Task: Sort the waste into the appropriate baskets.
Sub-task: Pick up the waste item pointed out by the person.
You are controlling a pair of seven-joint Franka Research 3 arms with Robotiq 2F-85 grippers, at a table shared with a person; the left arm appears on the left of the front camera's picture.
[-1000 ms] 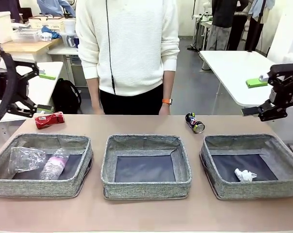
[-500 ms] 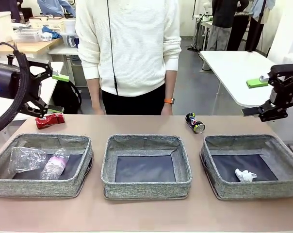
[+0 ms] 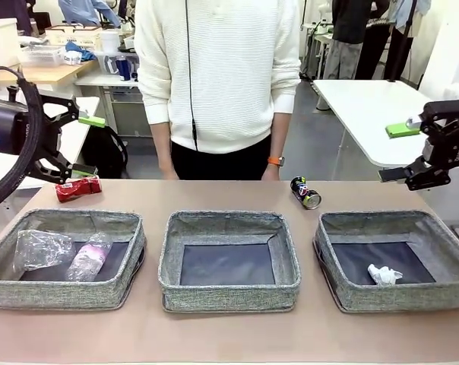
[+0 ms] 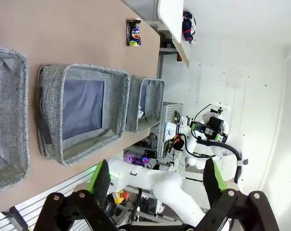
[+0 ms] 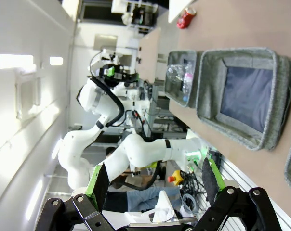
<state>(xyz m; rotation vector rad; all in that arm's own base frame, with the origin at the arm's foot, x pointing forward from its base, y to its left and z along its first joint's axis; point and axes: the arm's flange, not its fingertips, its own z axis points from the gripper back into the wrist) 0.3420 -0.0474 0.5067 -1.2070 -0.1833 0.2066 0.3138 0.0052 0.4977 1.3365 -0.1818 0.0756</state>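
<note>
Our left gripper point(image 3: 81, 147) hangs wide open and empty close by the red metal can point(image 3: 77, 188) in the front view, and our right gripper point(image 3: 400, 152), open and empty too, hovers past the right basket point(image 3: 397, 298), with the dark printed can point(image 3: 305, 192) on the table point(image 3: 229, 334) to its left. There the crumpled clear plastic and the small plastic bottle point(image 3: 89, 257) lie in the left basket point(image 3: 62, 295), the paper wad point(image 3: 384, 274) in the right one. In both wrist views the fingers point(image 4: 100, 179) stand apart around nothing; we judge that only the two cans are left to sort, probably for the bare middle basket point(image 3: 229, 295).

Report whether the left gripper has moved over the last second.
Yes. The left gripper shifted slightly toward picture right: its upper green pad now sits above the right end of the red can.
</note>
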